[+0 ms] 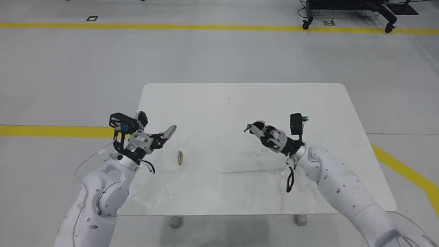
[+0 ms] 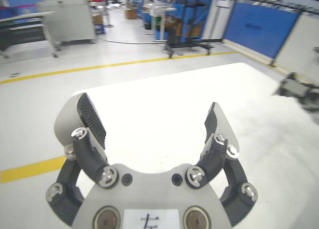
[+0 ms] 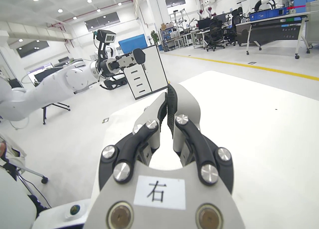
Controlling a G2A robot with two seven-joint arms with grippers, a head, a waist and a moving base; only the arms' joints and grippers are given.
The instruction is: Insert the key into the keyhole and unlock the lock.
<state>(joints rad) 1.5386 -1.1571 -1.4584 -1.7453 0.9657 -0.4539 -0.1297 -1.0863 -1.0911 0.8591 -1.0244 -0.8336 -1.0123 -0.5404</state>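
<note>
White table [image 1: 226, 106] below my two arms: the left gripper [image 2: 149, 109] hangs with fingers spread wide, the right gripper [image 3: 170, 98] has its pads pressed together. A small brass-coloured piece [image 1: 180, 156], lock or key I cannot tell, lies near the left gripper.

the small tan object [image 1: 180, 156] lies alone on the white surface [image 1: 233, 103], with open room all round it. the left gripper [image 1: 156, 125] hangs just beyond it to the left. the right gripper [image 1: 250, 127] hangs well off to its right, leaving a wide gap between.
</note>
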